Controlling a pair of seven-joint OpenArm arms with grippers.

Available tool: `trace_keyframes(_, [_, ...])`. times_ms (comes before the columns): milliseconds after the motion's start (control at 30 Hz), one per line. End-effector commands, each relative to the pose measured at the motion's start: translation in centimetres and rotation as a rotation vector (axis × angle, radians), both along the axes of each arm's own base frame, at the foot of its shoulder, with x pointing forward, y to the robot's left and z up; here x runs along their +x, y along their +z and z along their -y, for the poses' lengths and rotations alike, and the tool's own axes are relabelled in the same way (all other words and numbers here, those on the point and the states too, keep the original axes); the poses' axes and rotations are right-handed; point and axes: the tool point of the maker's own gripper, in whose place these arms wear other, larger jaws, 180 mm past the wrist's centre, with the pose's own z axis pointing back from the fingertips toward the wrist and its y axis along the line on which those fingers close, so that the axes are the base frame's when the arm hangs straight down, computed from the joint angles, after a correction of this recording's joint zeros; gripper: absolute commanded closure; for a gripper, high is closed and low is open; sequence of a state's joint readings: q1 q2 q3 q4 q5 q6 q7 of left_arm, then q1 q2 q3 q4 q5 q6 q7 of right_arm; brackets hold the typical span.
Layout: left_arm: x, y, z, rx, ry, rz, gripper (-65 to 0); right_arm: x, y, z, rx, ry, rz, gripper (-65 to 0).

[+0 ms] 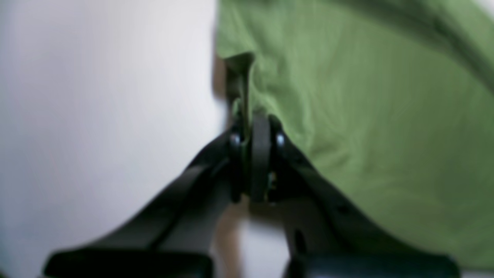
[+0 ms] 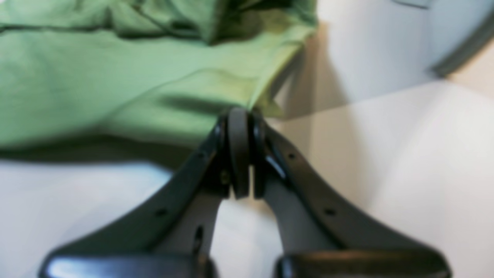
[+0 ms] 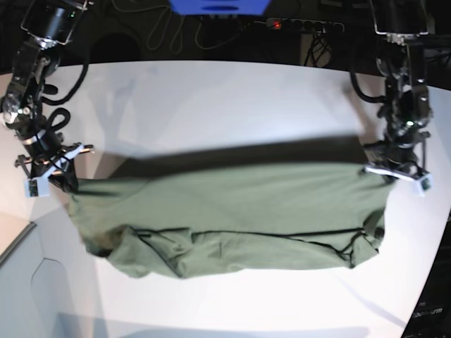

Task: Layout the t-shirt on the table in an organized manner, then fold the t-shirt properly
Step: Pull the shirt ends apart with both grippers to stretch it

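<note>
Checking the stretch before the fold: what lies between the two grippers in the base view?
Only the t-shirt spans between the right gripper and left gripper, each shut on a corner; its lower part rests on the table. The base view shows this.

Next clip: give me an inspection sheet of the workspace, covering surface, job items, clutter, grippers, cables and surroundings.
Surface: white table, curved far edge, bare around the shirt.
Job's things: green t-shirt stretched sideways between the two arms, upper edge lifted and casting a shadow, lower part bunched and wrinkled.
Clutter: nothing seen on the table.
Grippers: left gripper shut on a shirt edge; right gripper shut on a shirt corner.
Cables: black cables loop along the right arm; more cables hang behind the table.
Surroundings: dark background, power strip with a red light, blue object at top.
</note>
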State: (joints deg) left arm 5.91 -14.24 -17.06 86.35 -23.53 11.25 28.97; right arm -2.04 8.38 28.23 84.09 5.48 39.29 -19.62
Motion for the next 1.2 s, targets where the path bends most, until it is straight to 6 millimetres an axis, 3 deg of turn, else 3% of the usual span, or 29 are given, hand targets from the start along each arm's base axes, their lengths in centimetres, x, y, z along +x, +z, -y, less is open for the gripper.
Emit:
trace_keyframes(0, [0.3, 1.9, -0.6, 0.014, 0.01, 0.043, 0.0, 1.0, 3.5, 0.6, -0.017, 0.0, 0.112, 0.0])
trace_keyframes(133, [-0.3, 4.0, -2.0, 0.008, 0.043, 0.055, 0.0, 0.9, 6.0, 1.3, -0.056, -0.02, 0.176, 0.0])
trace_keyframes(233, [-0.4, 4.0, -2.2, 0.0, 0.046, 0.039, 0.0, 1.1, 6.2, 1.3, -0.065, -0.016, 0.168, 0.0])
trace_keyframes(333, [-0.8, 3.0, -2.0, -0.01, 0.044, 0.004, 0.0, 1.4, 5.5, 1.5, -0.079, -0.022, 0.097, 0.0])
trace_keyframes(533, [-2.0, -1.6, -1.7, -0.073, 0.085, -0.098, 0.0, 3.6, 2.5, 1.9, -0.011, -0.043, -0.028, 0.0])
trace_keyframes(700, [-0.3, -2.4, -1.8, -0.112, 0.105, -0.101, 0.0, 5.9, -1.3, 1.0, -0.047, 0.012, -0.163, 0.0])
trace_keyframes(767, [0.6, -2.3, -1.4, -0.131, 0.109, -0.092, -0.1, 6.5, -2.2, 0.9, -0.069, 0.025, -0.204, -3.9])
trace_keyframes(833, [1.0, -2.1, -1.2, -0.144, 0.111, -0.087, -0.9, 6.8, -1.9, 1.6, -0.079, 0.006, -0.2, -9.0])
trace_keyframes(900, [1.1, -2.0, -1.2, -0.145, 0.113, -0.082, -5.9, 6.7, -1.7, 2.1, -0.073, -0.012, -0.193, -13.5])
trace_keyframes(1033, [1.1, -2.1, -1.0, -0.145, 0.109, -0.086, -23.9, 6.4, -1.2, 3.4, -0.077, -0.045, -0.181, -22.3])
trace_keyframes(1100, [1.1, -2.1, -1.0, -0.146, 0.108, -0.087, -32.4, 5.3, -1.2, 4.0, -0.091, -0.065, -0.184, -26.5])
trace_keyframes(1167, [1.1, -2.1, -1.2, -0.146, 0.113, -0.084, -34.8, 4.2, -0.7, 4.2, -0.118, -0.07, -0.167, -29.4])
